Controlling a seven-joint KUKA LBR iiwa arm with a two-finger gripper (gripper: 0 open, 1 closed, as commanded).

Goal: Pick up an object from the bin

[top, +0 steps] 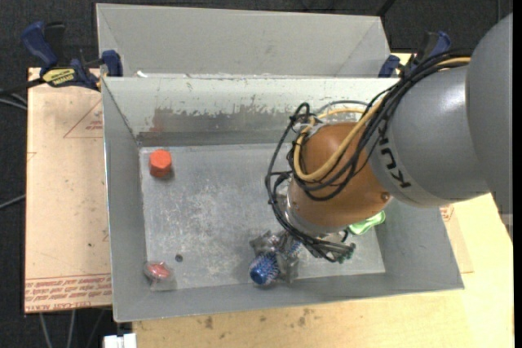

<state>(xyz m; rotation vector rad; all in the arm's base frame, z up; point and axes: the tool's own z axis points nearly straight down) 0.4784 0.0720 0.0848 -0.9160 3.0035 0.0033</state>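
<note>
My gripper (281,250) is low at the bin's front, right of the middle, under the arm's orange cover. A small blue round thing (263,271) lies right at its tip, touching or just in front of it. A bright green thing (367,222) peeks out from behind the cover on the right. Whether anything sits between the fingers is hidden.
An orange-red block (161,163) stands at the back left of the bin floor. A small pinkish clear thing (157,272) lies in the front left corner. The arm and its cables cover the bin's right half.
</note>
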